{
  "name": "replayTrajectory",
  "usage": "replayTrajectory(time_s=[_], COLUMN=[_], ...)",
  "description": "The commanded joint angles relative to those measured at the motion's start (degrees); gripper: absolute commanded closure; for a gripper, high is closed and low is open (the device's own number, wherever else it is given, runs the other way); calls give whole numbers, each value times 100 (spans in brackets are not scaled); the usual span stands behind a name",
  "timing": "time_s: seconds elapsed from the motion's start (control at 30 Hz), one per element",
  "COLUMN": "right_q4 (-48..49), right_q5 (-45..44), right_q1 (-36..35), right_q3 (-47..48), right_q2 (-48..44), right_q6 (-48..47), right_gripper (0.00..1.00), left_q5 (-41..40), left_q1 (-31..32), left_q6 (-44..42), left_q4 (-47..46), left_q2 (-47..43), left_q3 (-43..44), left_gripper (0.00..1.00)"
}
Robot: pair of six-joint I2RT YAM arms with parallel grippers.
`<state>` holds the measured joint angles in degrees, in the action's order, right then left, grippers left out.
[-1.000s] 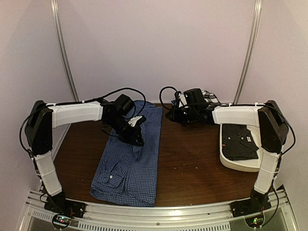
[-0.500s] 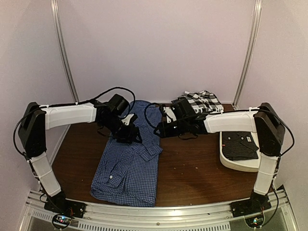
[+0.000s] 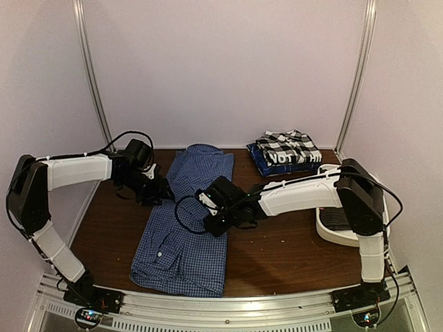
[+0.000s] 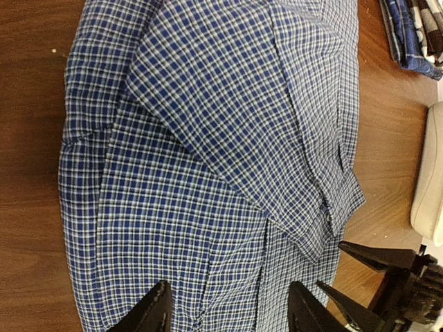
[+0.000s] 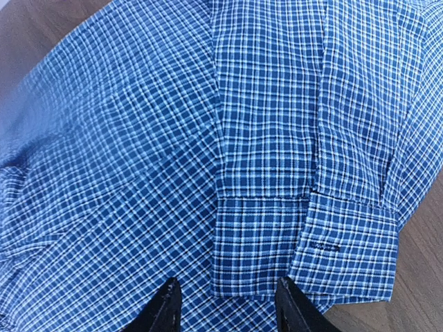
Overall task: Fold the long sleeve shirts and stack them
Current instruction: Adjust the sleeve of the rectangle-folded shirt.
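Note:
The blue-and-white fine-check shirt (image 3: 185, 221) lies lengthwise on the table, collar toward the back edge, with a sleeve folded over its body. My left gripper (image 3: 161, 191) is open and empty at the shirt's left edge; in the left wrist view (image 4: 232, 312) its fingers spread above the cloth (image 4: 208, 138). My right gripper (image 3: 212, 221) is open and empty over the shirt's right edge; in the right wrist view (image 5: 228, 308) it hovers just before the folded sleeve cuff (image 5: 304, 245). The black-and-white large-check shirt (image 3: 285, 145) lies folded on the dark blue "NOT" shirt (image 3: 291, 159) at the back right.
A white tub (image 3: 331, 227) stands at the right, largely behind my right arm; its edge shows in the left wrist view (image 4: 430, 194). Bare brown table (image 3: 277, 249) lies between the shirt and the tub. Walls close the back and sides.
My right arm has swung from the back right down to the blue shirt's right edge, uncovering the folded stack. My left gripper has drawn back left to the shirt's left edge.

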<state>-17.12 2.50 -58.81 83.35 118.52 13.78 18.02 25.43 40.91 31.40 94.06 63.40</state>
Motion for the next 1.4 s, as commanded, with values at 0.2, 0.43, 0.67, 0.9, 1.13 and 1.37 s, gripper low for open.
replayTrajectory(time_s=[0.2, 0.43, 0.67, 0.9, 1.13, 1.37], right_q4=[-697, -905, -1177, -1762, -2601, -3081], right_q5=[-1039, -1294, -1244, -803, 212, 1009], right_q1=[-250, -307, -309, -314, -424, -649], right_q3=[713, 911, 1258, 1802, 2133, 2234], right_q2=[663, 857, 808, 777, 799, 945], right_q6=[-301, -306, -281, -244, -215, -45], right_gripper=[54, 59, 81, 97, 98, 97], left_q5=[84, 115, 118, 127, 233, 337], left_q1=[-85, -161, -195, -231, -240, -248], left_q6=[51, -32, -91, -143, -239, -313], left_q4=[-420, -432, -458, -509, -543, -585], left_q2=[-247, -262, -287, -372, -406, -406], left_q3=[-178, -229, -296, -412, -425, -474], left_gripper=[43, 43, 43, 44, 44, 44])
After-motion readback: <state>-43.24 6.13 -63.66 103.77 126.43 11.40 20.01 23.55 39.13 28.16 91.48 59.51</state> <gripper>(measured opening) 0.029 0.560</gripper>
